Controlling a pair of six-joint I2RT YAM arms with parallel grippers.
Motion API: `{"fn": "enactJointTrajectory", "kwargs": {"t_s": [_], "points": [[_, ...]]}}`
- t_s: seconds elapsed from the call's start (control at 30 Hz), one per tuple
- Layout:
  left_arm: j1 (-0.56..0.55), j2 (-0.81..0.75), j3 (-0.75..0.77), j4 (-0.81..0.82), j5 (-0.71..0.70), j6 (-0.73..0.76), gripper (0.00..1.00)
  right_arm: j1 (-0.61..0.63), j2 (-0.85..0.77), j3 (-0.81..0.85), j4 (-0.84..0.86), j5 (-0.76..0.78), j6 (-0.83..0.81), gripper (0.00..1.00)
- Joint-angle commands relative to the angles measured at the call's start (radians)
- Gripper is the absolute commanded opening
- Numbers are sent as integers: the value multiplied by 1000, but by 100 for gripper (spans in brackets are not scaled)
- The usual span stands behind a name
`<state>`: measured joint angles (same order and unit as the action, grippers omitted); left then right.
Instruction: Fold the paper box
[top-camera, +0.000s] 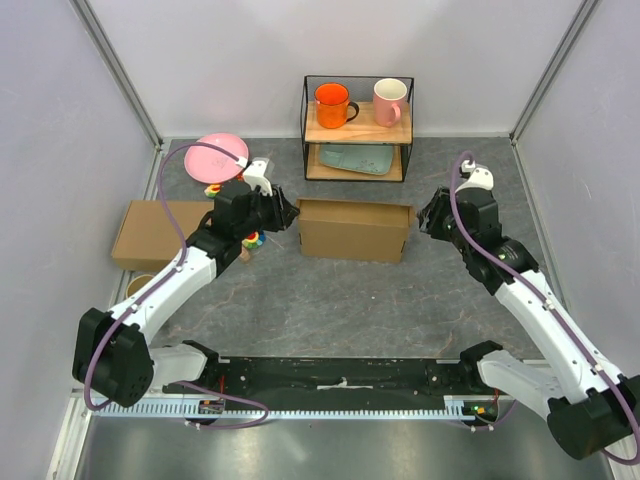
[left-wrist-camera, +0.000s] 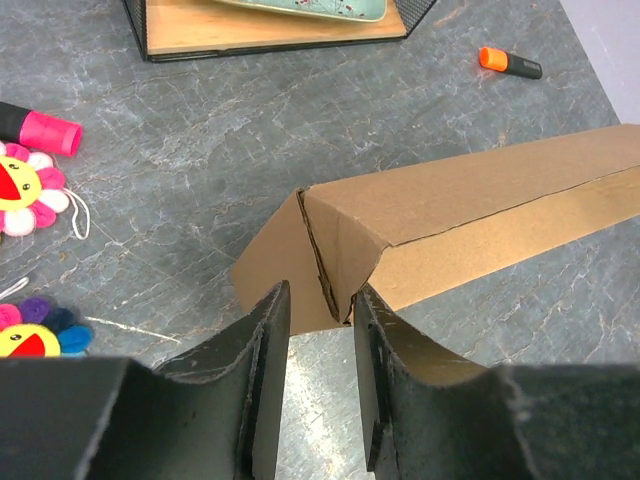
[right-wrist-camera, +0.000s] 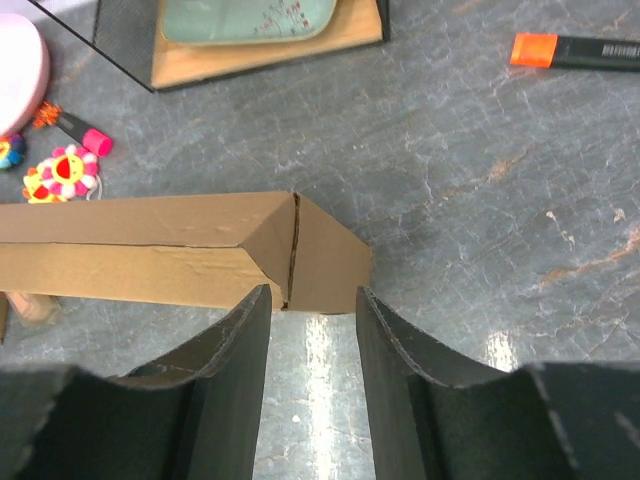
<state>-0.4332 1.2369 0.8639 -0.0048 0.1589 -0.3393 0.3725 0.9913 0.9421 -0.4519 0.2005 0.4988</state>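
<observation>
The paper box (top-camera: 355, 230) is a brown cardboard mailer folded into a shallow box shape, lying across the middle of the table. My left gripper (top-camera: 288, 212) is open at its left end. In the left wrist view the box's end corner (left-wrist-camera: 330, 260) sits just at the tips of my open left gripper (left-wrist-camera: 318, 295), not clamped. My right gripper (top-camera: 424, 215) is open at the box's right end. In the right wrist view the box's end face (right-wrist-camera: 325, 260) lies just beyond the tips of my open right gripper (right-wrist-camera: 312, 295), apart from them.
A second brown cardboard box (top-camera: 158, 233) lies at the left. A wire shelf (top-camera: 357, 128) at the back holds an orange mug (top-camera: 332, 104), a pink mug (top-camera: 389, 100) and a teal plate (top-camera: 357, 158). A pink plate (top-camera: 222, 156), flower toys (left-wrist-camera: 25, 195) and an orange marker (right-wrist-camera: 575, 48) lie nearby.
</observation>
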Motion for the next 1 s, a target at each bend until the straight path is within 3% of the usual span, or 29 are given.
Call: {"fn": "enactJointTrajectory", "kwargs": {"t_s": [0.0, 0.67, 0.77, 0.97], "points": [[5, 10, 60, -16, -9, 13, 38, -4, -42, 6, 87, -7, -16, 47], [5, 21, 80, -27, 30, -13, 39, -3, 75, 17, 157, -84, -29, 39], [5, 24, 81, -34, 34, -13, 39, -3, 89, 24, 160, -82, -31, 34], [5, 24, 83, -41, 36, -12, 39, -3, 95, 8, 177, -78, -29, 16]]}}
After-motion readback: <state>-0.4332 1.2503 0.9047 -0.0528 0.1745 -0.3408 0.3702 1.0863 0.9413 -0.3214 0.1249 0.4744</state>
